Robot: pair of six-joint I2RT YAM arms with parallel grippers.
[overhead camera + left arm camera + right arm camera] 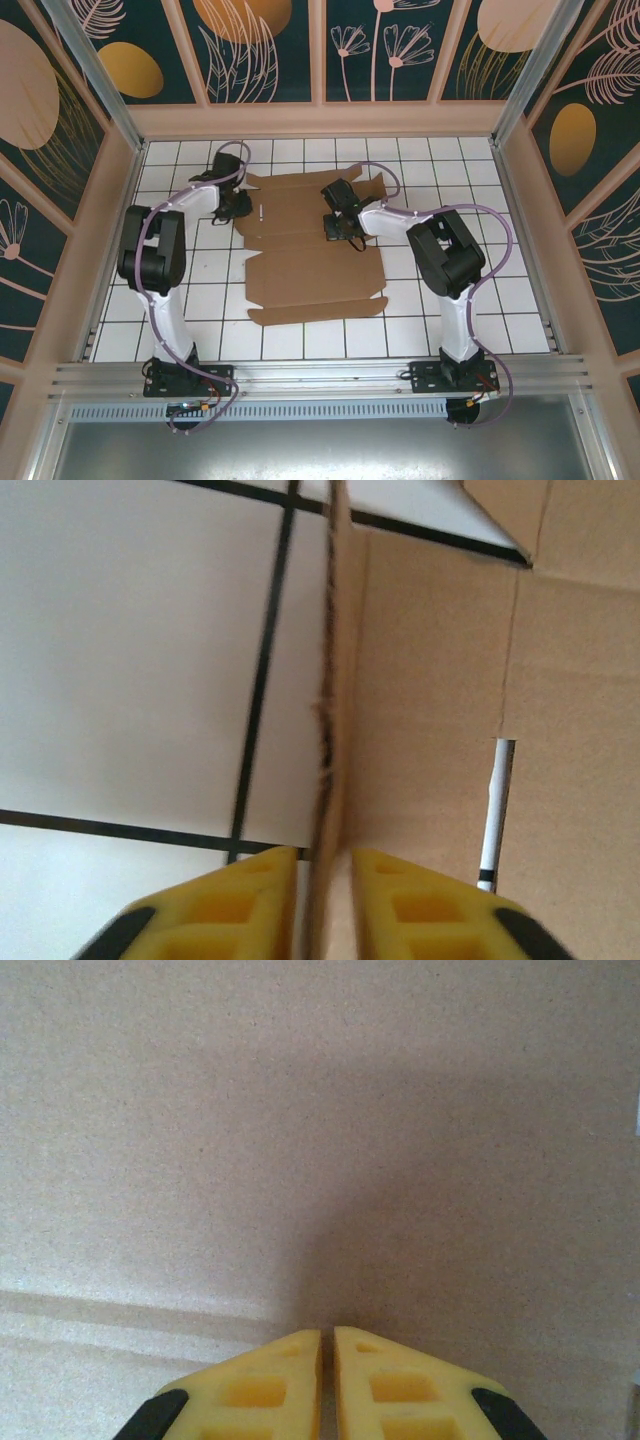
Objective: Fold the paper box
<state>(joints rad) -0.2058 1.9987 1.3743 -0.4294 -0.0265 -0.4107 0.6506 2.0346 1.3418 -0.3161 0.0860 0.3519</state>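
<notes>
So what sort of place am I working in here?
Most likely a purpose-built robot test cell: a white gridded tabletop, boxed in by floral printed wall panels, with an aluminium rail along the near edge.

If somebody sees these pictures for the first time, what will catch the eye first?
First the paper box, a large brown cardboard sheet lying open in the middle of the white tiled table. Next, the left gripper pinches a raised flap at its left edge, and the right gripper, slightly open, points at its far middle.
</notes>
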